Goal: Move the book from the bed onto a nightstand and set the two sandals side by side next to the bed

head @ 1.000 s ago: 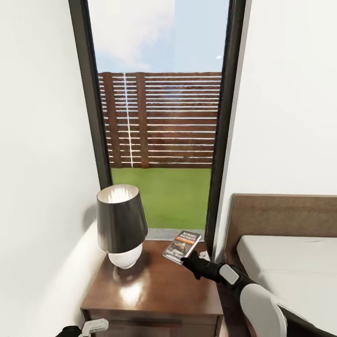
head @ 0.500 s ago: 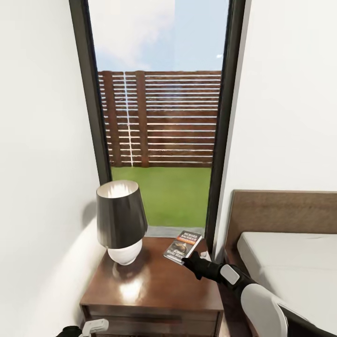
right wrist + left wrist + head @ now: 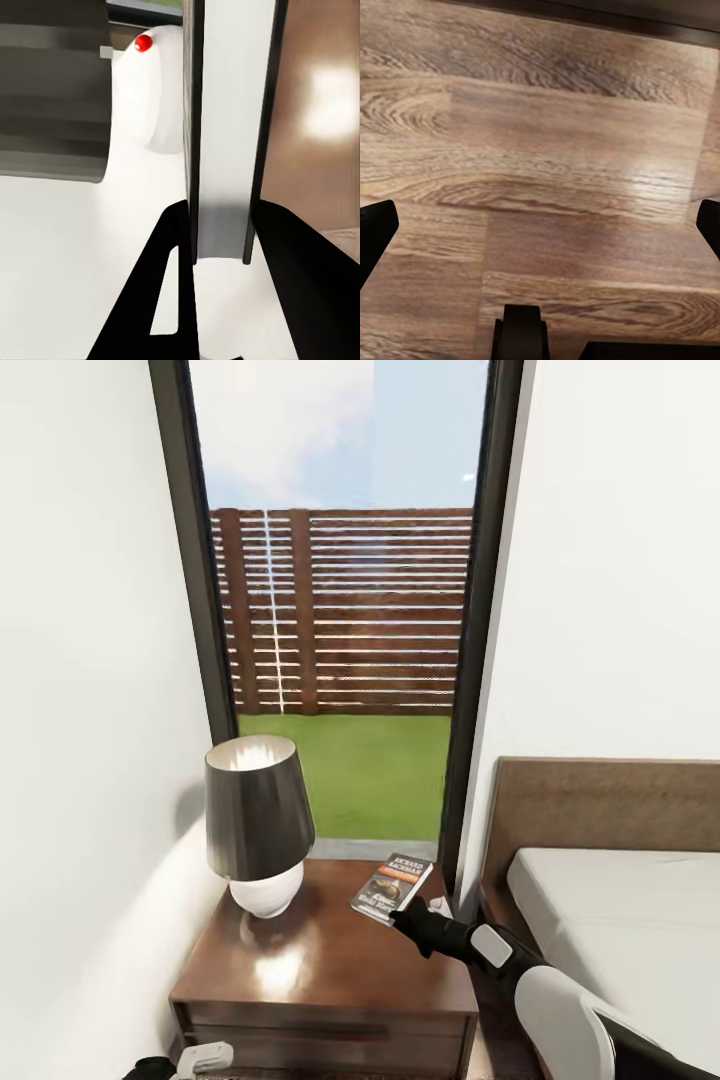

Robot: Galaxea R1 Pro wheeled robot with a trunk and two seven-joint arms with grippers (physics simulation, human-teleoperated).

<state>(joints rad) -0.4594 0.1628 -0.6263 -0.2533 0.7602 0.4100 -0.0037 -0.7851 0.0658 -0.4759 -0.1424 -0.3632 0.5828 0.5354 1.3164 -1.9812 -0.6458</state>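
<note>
**Book held over the nightstand's far corner**

Little has changed in a second: the whole head view has slid slightly, which reads as the camera moving, while the book keeps the same place against the right gripper but not against the nightstand.

Right gripper [image 3: 405, 910] is clamped on the book [image 3: 393, 887], gripping its near edge. In the right wrist view the book [image 3: 225, 127] stands edge-on between the two dark fingers [image 3: 174, 247], spine and page block running straight away from the gripper. From the head camera the book tilts, cover up, its far end reaching toward the window [image 3: 340, 610]. Whether its far corner already touches the tabletop [image 3: 330, 960] I cannot tell.

That hold looks chosen so the book can be laid flat by lowering the wrist. Just beyond and to the left of the gripper stands the lamp [image 3: 258, 825], its shade wide. The tabletop's far edge and the window frame lie close past the book, so a forward push risks overhang. Nearer the robot, the glossy wood is bare and roomy. To the gripper's right is the bed [image 3: 620, 920], its headboard close beside the nightstand.

Left gripper [image 3: 536, 225] hangs low over wooden floor [image 3: 540, 135], fingers spread wide, holding nothing.
</note>
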